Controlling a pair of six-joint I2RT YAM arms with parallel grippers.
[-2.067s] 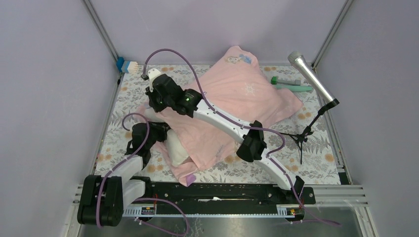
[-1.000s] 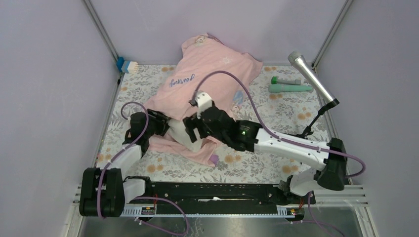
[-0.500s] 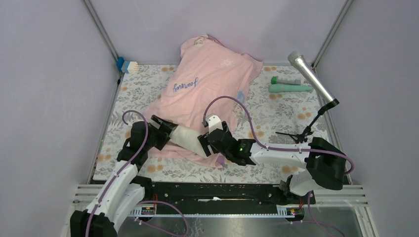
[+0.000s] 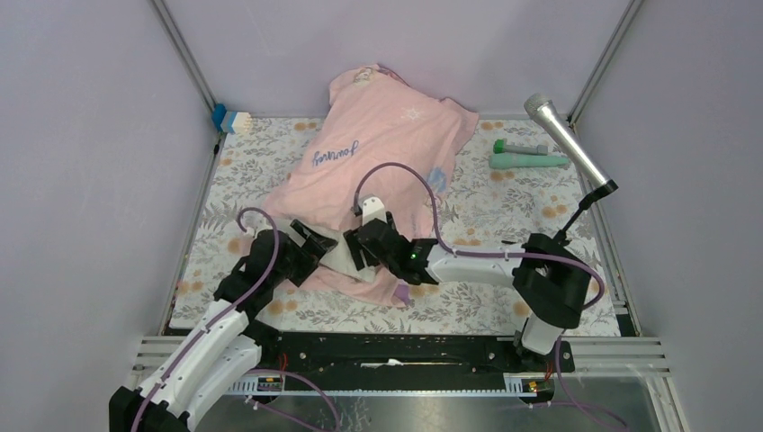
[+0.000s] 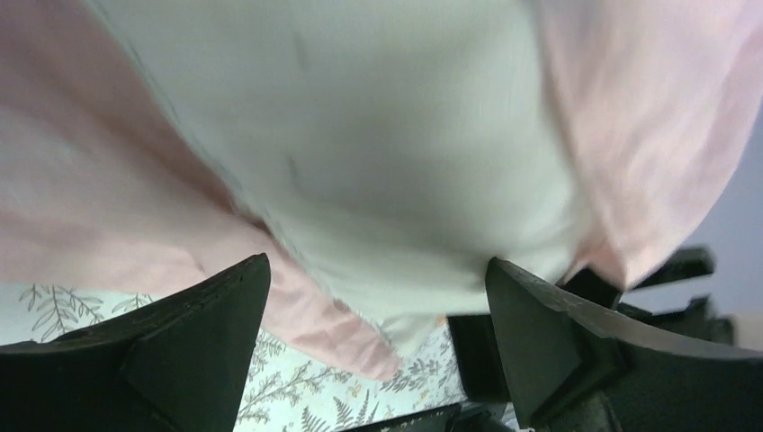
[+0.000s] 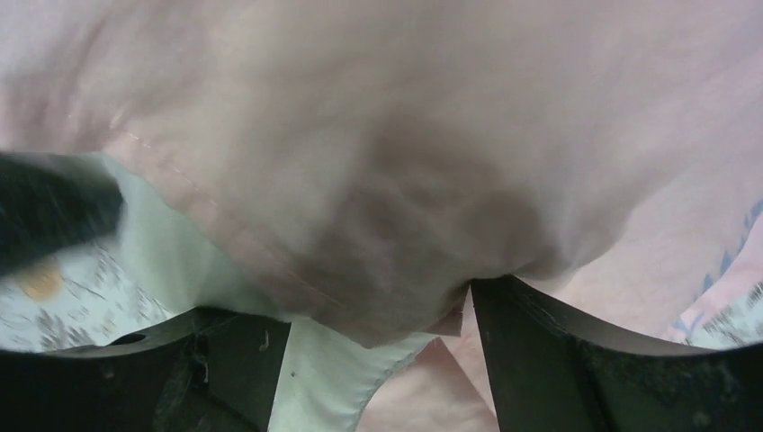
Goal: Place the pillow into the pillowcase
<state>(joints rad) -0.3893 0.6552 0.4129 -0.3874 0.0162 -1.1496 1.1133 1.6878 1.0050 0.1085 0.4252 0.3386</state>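
The floral-covered worktop [image 4: 540, 297] is mostly taken up by the pillowcase [image 4: 378, 144]. It lies slantwise from the back wall down toward the near left, with its mouth facing the arm bases. The pillow [image 4: 336, 256] looks almost wholly inside, and only a cream end pokes out of the mouth between the two tools. The step in hand, as I judge it, is drawing the hem over that last end. The left tool [image 4: 313, 245] stands wide, its fingers spread either side of the cream bulge with nothing pinched. The right tool [image 4: 362, 248] also has its jaws well apart, with a bulge of pink hem filling the gap; whether it bites I cannot tell. To do this well, one tool should take the hem alone, not the pillow beneath, and pull toward the near edge while the other presses the cream end inward. The thin cloth will likely slip unless it is caught at the seam. Room is tight: the closed end rests against the back wall, so pushing that way would only bunch it, and the mouth lies near the worktop's front edge. There is open room to the right, bounded by the microphone stand [image 4: 567, 229] and a green object [image 4: 526, 160] behind it. A small blue-and-white thing [image 4: 232, 119] sits in the back-left corner, well apart.
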